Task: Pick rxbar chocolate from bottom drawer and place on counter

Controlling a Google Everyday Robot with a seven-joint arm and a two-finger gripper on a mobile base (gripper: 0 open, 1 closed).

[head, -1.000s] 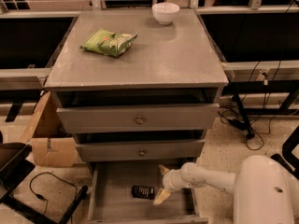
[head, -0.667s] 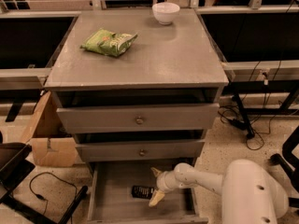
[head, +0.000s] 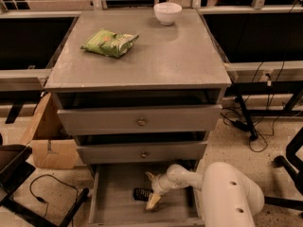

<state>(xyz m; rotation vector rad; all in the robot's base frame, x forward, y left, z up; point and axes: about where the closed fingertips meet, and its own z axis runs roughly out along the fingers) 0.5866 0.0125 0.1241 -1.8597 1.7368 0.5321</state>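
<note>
The rxbar chocolate [head: 140, 193], a small dark bar, lies flat on the plank floor of the open bottom drawer [head: 116, 200], near its middle. My gripper [head: 150, 190] reaches into the drawer from the right on a white arm. It sits just right of the bar, its pale fingers spread one above the other, with nothing between them. The lower fingertip [head: 152, 203] points down at the drawer floor beside the bar. The grey counter [head: 156, 60] tops the cabinet above.
A crinkled green snack bag [head: 110, 42] and a white bowl [head: 167, 12] sit on the counter. The two upper drawers [head: 140, 121] stand slightly ajar above the arm. A cardboard box [head: 47, 141] and cables lie on the floor at left, a chair base [head: 289, 162] at right.
My gripper and arm have moved left across the bottom drawer, closing in on the dark bar. The bar, the bag and the bowl have not moved.
</note>
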